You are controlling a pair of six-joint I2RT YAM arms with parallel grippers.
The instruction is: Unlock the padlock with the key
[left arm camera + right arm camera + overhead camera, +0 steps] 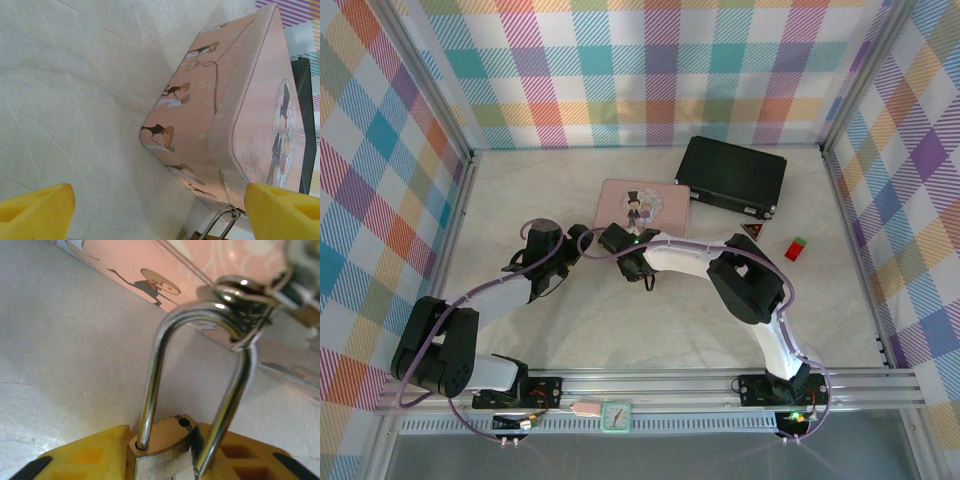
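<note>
1. Two arms reach in from the near rail in the top view and meet at the near edge of the pink box (642, 208). The left fingers (582, 240) and right fingers (617, 240) sit just beside each other there. Bare table (570, 330) lies open in front of the box and to its left. A black case (732, 175) stands near the box's far right corner, and a red and green block (794, 248) lies well apart on the right. Checked walls (640, 70) close three sides.
2. From the left wrist, the left fingers (37, 210) are spread wide and hold nothing. One is over bare table and the other is by the box's near edge. The silver shackle (222, 222) hangs at that edge, close to the right-hand finger.
3. From the right wrist, the right fingers (85, 455) pinch the padlock (160, 450) by its brass body. The shackle rises and threads a metal ring (240, 290) on the box's side. One leg sits in the body. The other runs down beside it, next to an empty hole. Open table lies to the left.
</note>
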